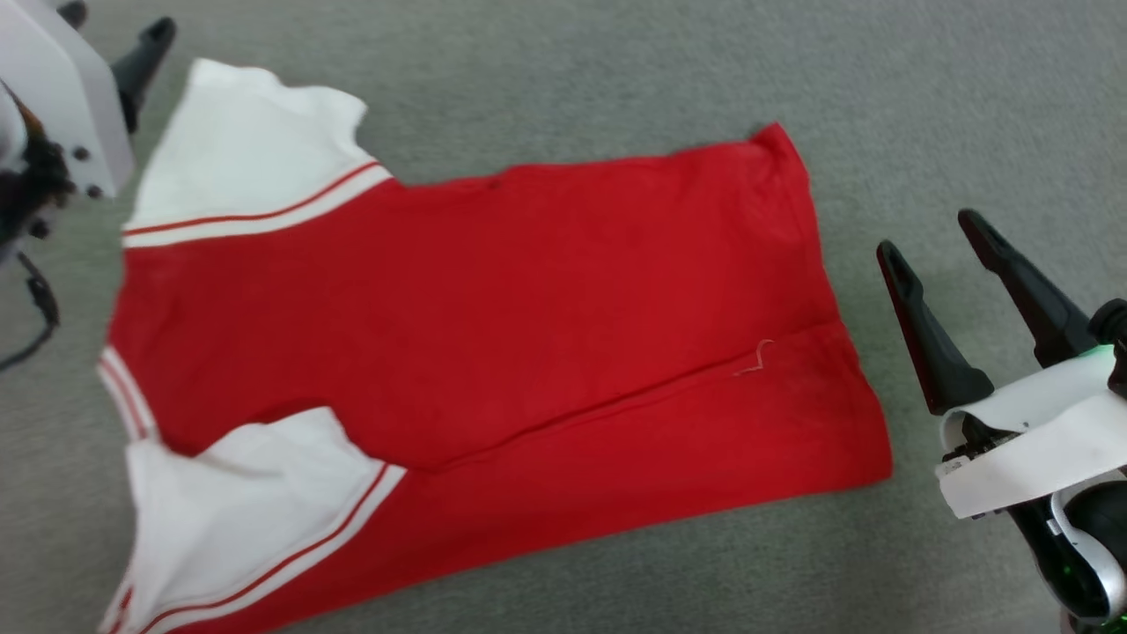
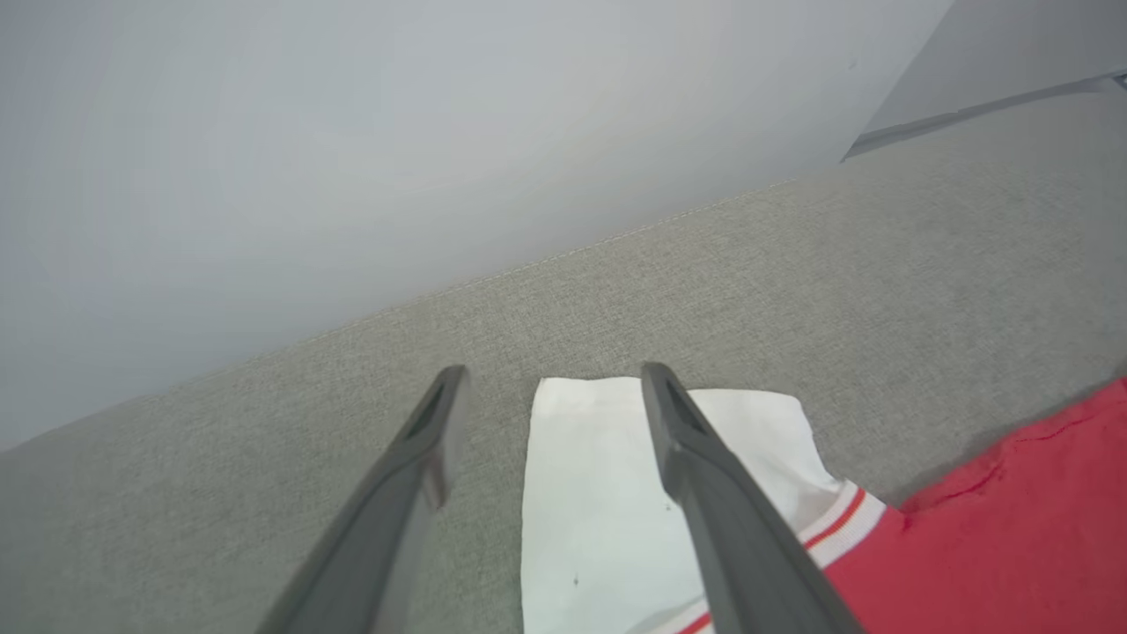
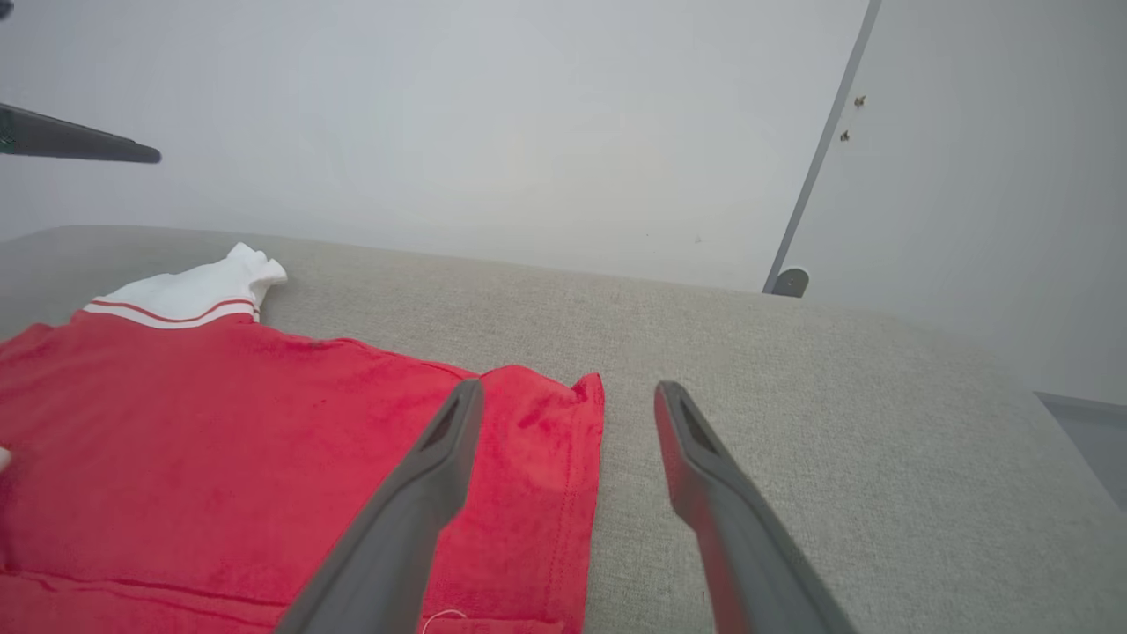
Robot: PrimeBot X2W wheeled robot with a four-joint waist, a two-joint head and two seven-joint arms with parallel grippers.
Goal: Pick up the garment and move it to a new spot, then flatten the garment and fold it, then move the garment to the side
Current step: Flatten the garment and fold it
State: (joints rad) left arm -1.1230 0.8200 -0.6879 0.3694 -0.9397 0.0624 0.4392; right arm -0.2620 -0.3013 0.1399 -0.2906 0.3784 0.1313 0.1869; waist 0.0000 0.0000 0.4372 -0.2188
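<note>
Light, limp and probably crease-prone, the garment (image 1: 484, 308) lies nearly flat on the grey upholstered surface (image 1: 616, 70), best pinched at sleeve edge and hem corner by the left gripper (image 2: 553, 374) and right gripper (image 1: 929, 236), both with fingers spread wide, empty.

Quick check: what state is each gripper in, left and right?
Left gripper: open, empty, at a sleeve of the red, white-sleeved jersey T-shirt.
Right gripper: open, empty, beside the shirt's hem.

The grey fabric surface (image 1: 616, 70) carries the red-and-white garment (image 1: 475, 299), spread flat.
</note>
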